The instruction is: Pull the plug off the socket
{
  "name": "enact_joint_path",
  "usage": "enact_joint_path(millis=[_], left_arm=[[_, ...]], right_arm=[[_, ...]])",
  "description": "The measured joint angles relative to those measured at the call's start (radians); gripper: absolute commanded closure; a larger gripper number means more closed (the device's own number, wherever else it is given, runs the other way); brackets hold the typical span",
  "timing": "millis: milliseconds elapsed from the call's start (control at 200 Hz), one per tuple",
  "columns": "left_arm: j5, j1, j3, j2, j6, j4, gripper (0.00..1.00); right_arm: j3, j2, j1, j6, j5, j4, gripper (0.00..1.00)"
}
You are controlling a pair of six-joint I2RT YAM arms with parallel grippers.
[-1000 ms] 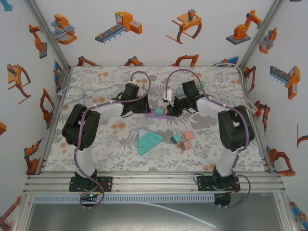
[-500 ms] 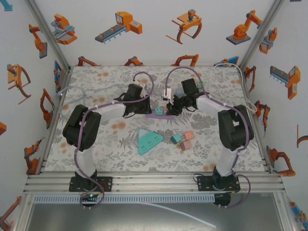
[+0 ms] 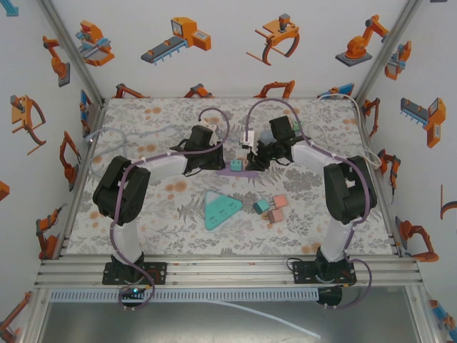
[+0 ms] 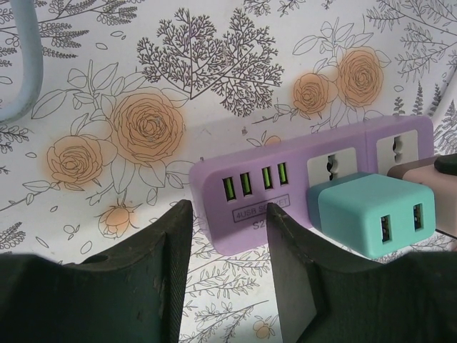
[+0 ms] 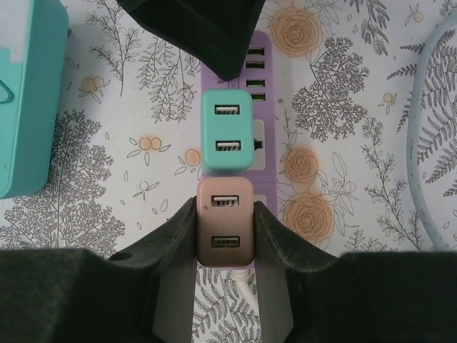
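Right hand [image 5: 225, 213] clenched on pink plug [image 5: 226, 236], set to pull; left hand [image 4: 228, 214] spread, straddling purple power strip [image 4: 211, 182] end, likely bracing it.

Purple power strip [image 4: 235, 229] is printed "4USB"; the rest is unreadable.

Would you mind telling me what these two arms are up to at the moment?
They are set up to pull an adapter out of the purple power strip. The right gripper is closed on the sides of the pink plug, which sits in its socket on the strip. The left gripper is open, its fingers at the strip's USB end, seemingly ready to brace it. A teal plug occupies the neighbouring socket, untouched.
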Motion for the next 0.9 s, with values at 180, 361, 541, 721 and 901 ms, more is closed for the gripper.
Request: enact_joint_path(millis=[180, 361, 541, 721, 901], left_arm=[[-0.007, 0.000, 0.000, -0.012, 0.000, -0.027, 0.55], [-0.006, 0.001, -0.002, -0.039, 0.011, -0.096, 0.52], [0.023, 0.003, -0.010, -0.109, 0.029, -0.154, 0.44], [0.118, 0.003, -0.048, -0.273, 0.083, -0.132, 0.36], [0.240, -0.012, -0.142, -0.438, 0.202, -0.077, 0.35]], right_arm=[[0.000, -0.019, 0.000, 0.003, -0.003, 0.011, 0.77], [-0.011, -0.089, 0.000, 0.045, 0.000, 0.019, 0.77], [-0.025, -0.216, -0.002, 0.289, 0.046, 0.032, 0.77], [-0.068, -0.360, -0.060, 0.700, 0.135, 0.044, 0.77], [-0.269, -0.547, -0.142, 1.038, 0.246, 0.047, 0.77]])
